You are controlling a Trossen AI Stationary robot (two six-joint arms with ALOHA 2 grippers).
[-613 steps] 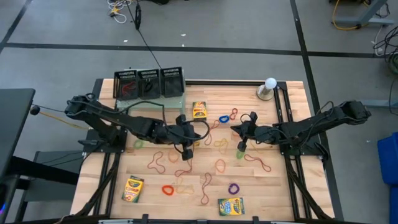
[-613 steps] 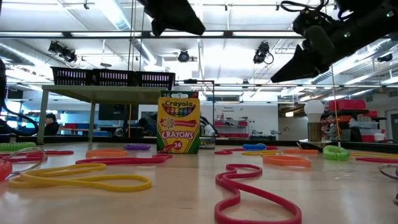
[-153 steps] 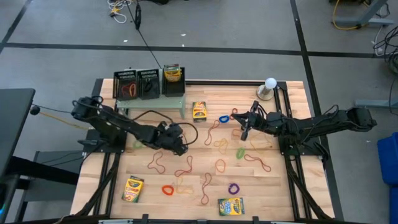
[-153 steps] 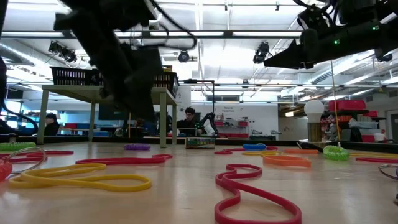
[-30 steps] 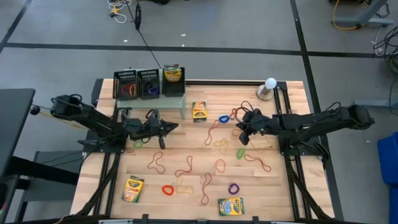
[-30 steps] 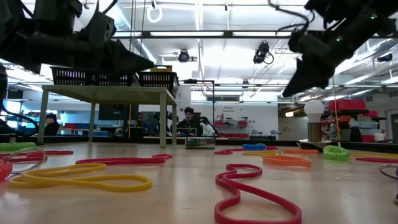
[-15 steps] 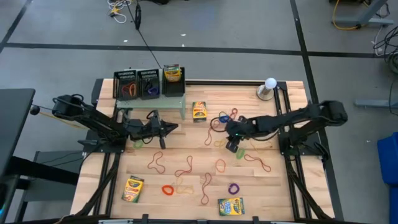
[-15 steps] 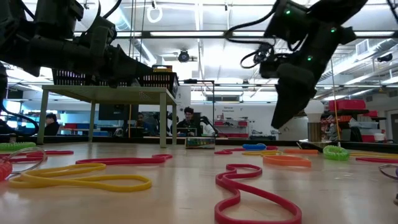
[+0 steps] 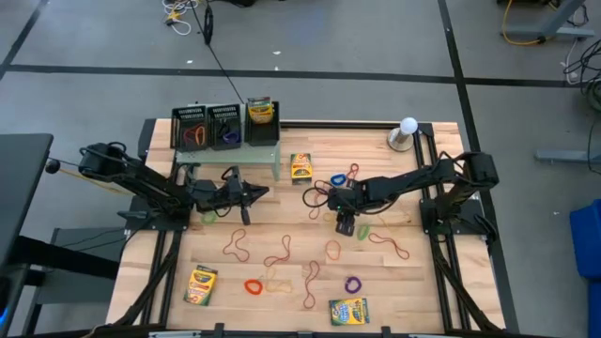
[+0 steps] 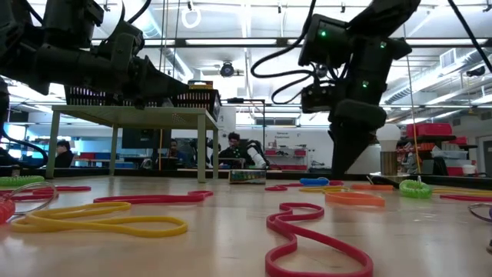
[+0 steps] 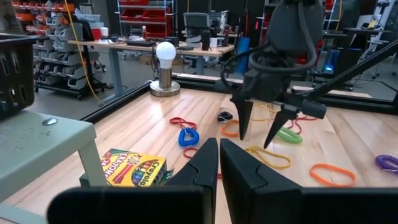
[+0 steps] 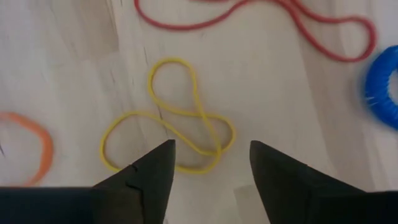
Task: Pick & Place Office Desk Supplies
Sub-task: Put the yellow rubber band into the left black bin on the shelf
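Observation:
My right gripper (image 12: pixel 211 146) hangs open, fingers pointing down, just above a yellow rubber band (image 12: pixel 177 134) on the wooden table; the band lies flat between and beyond the fingertips. In the high view this gripper (image 9: pixel 344 225) is mid-table over the band (image 9: pixel 333 217). The left wrist view shows it (image 11: pixel 254 142) from the side, clear of the wood. My left gripper (image 9: pixel 266 192) waits shut, left of centre, holding nothing. Three black mesh trays (image 9: pixel 225 125) stand on the pale green stand (image 9: pixel 230 155); the right one holds a crayon box (image 9: pixel 260 113).
Crayon boxes lie at the far middle (image 9: pixel 300 167), near left (image 9: pixel 201 284) and near middle (image 9: pixel 348 311). Loose bands surround the right gripper: blue (image 9: pixel 338 178), green (image 9: pixel 362 230), orange (image 9: pixel 332 250), red (image 12: pixel 261 18). A white globe (image 9: pixel 407 131) stands far right.
My right gripper has tipped to point down, come down over the yellow band, and opened.

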